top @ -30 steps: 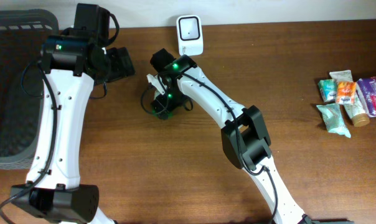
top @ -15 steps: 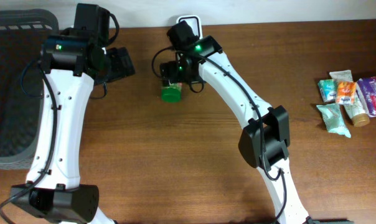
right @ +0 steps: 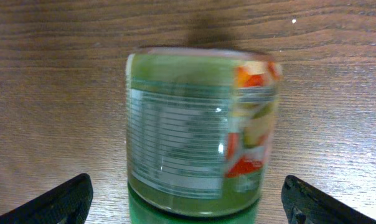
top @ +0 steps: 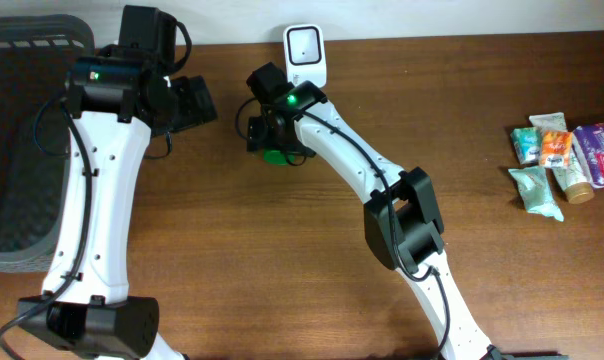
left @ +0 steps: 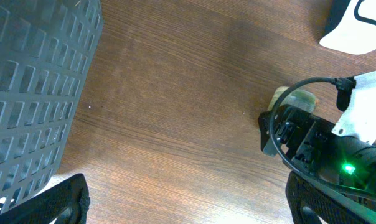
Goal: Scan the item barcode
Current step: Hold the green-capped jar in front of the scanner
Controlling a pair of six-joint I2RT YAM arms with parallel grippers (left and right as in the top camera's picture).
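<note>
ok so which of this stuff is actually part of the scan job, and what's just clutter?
Job: green-lidded jar, white scanner, right fingers open either side of the jar.
Lying about: grey basket, packets and tubes at the far right.

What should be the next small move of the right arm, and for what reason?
Probably lower the right gripper a little and close it on the jar. Its jaws stand open on either side of the jar, touching nothing, and the jar seems to lie on its side on the table. The scanner stands just behind, so a grip has to come first.
</note>
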